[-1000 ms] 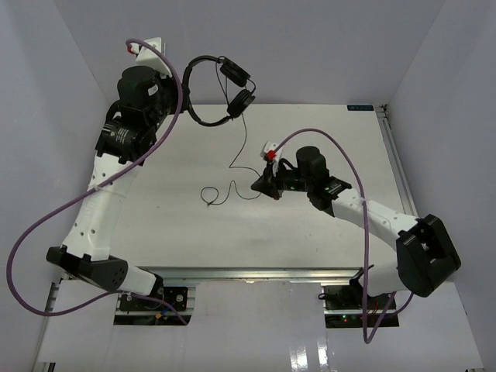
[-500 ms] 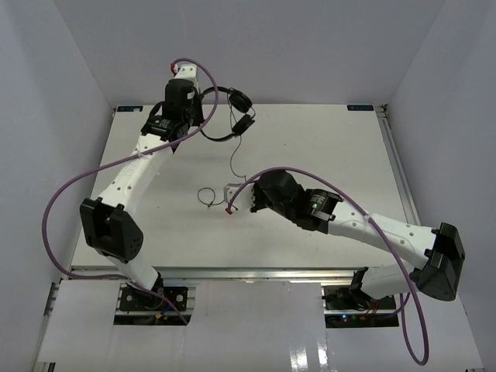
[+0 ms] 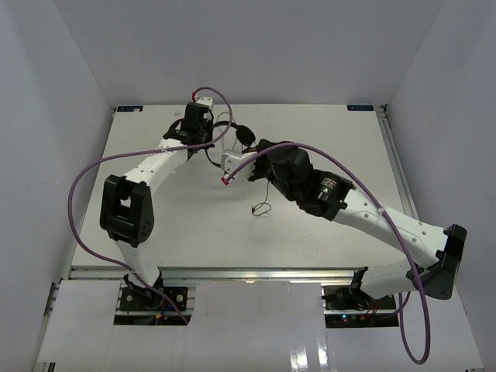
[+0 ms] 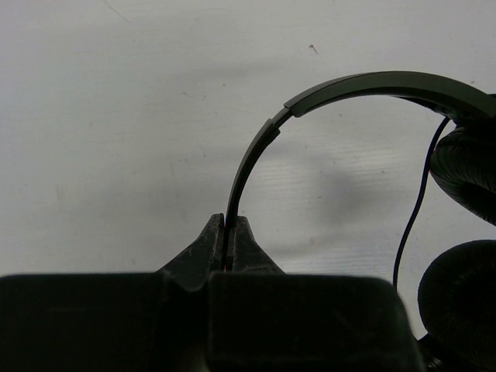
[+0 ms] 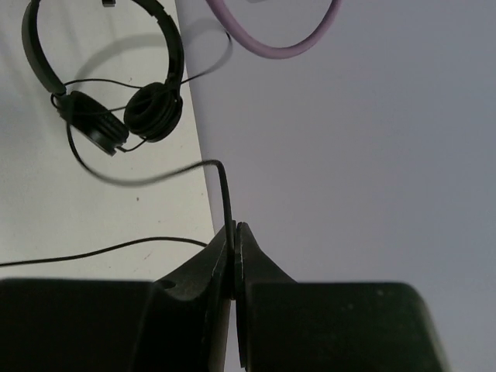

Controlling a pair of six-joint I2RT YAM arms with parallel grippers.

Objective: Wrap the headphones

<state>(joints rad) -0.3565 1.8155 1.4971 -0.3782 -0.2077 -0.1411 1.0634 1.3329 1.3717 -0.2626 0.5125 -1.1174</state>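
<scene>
left pincer (image 4: 230, 236) grips headphones (image 4: 465, 163), headband (image 4: 256, 155) arching away.

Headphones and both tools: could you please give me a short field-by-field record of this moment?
Left tool: shut on the headband
Right tool: shut on the cord
Earcups: side by side, cord looping past them
Cord end: loose curl, not wrapped
Wrapping: not yet done

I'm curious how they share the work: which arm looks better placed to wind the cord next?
Probably the right: the right hand pinches the cord and could loop it, while the left hand is tied up clamping the headband.
</scene>
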